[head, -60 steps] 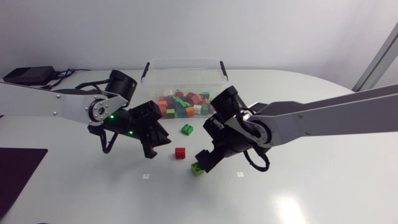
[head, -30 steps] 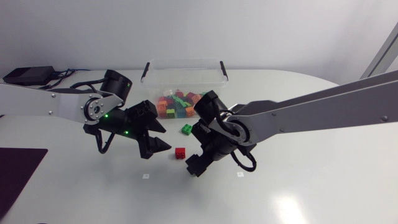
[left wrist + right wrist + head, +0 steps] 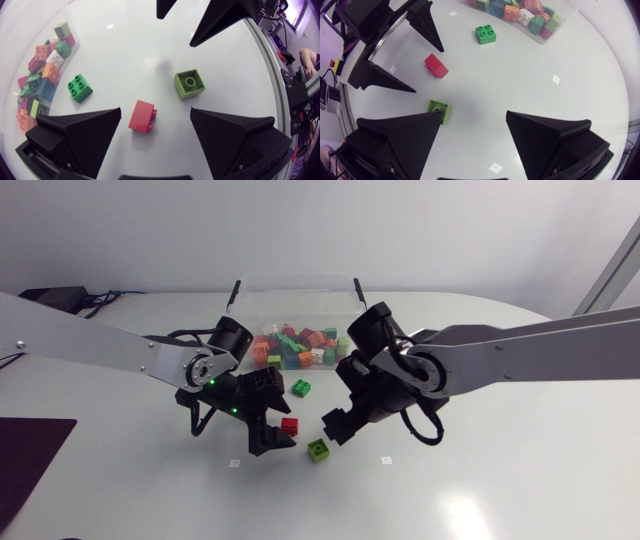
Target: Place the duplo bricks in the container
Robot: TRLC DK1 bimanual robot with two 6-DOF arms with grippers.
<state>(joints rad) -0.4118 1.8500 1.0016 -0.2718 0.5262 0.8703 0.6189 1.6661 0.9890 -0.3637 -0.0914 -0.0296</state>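
Head view: the only markings I can pick out on the table are two small white squares, and any print on them is too small to read. At the back stands the clear container with black handles, holding a heap of mixed-colour bricks: orange, green, red, blue and white.

Three bricks lie loose on the table in front of it. The dark green brick is nearest the container, the red brick sits a little forward of it, and the light green brick is furthest out.

In the left wrist view my left gripper is spread wide and holds nothing. The red brick lies on the table between its fingers, touching neither.

In the right wrist view my right gripper is also spread wide and empty-handed. The light green brick sits right at the tip of one finger; I cannot tell whether they touch.
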